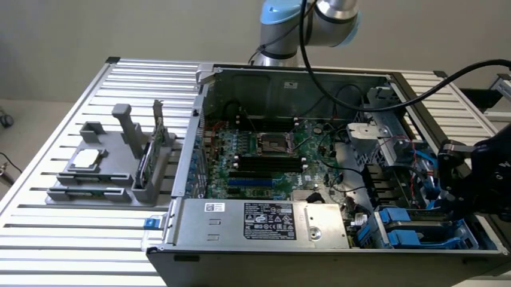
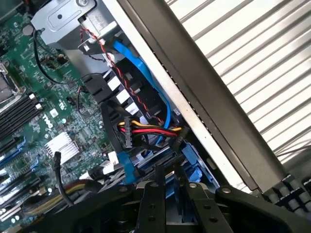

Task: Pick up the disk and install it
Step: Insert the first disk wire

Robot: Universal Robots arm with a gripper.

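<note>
My gripper (image 1: 458,200) hangs low at the exterior view's right, over the drive bay (image 1: 467,236) in the front corner of the open computer case (image 1: 209,107). In the wrist view its two black fingers (image 2: 151,196) stand close together and parallel. A thin blue-edged slab, the disk (image 2: 170,181) seen edge-on, sits between them, and most of it is hidden behind the fingers. Just past the fingertips (image 2: 170,175) lie the bay's blue plastic parts (image 2: 197,167).
Blue drive carriers (image 1: 405,230) sit in the bay beside the silver power supply (image 1: 264,221). A blue cable (image 2: 141,73) and a red-yellow power lead (image 2: 153,130) run close by. The motherboard (image 1: 264,149) fills the case floor. A grey fixture (image 1: 104,173) with a chip (image 1: 86,158) stands on the slatted table.
</note>
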